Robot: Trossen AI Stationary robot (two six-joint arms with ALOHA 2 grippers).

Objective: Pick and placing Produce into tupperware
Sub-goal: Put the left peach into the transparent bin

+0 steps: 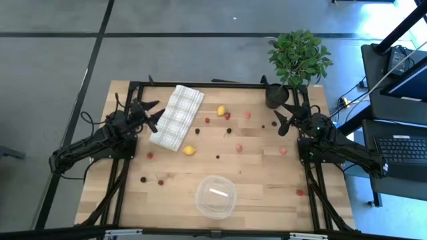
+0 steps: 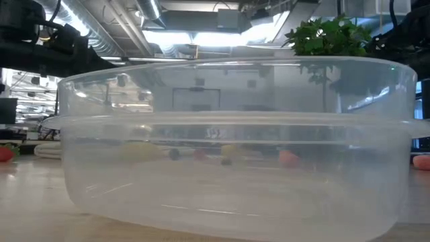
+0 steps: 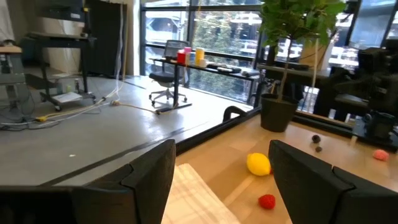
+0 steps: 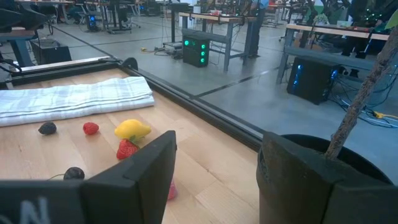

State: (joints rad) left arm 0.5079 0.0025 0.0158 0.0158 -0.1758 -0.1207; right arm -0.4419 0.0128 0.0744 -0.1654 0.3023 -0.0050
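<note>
clear tupperware (image 1: 215,196) sits upright, mouth up, near the table edge.

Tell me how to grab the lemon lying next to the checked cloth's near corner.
Come straight down on the lemon and close across its narrow middle, not its pointed ends. It lies flat and free on the table, just off the cloth. The open left gripper is nearest.
</note>
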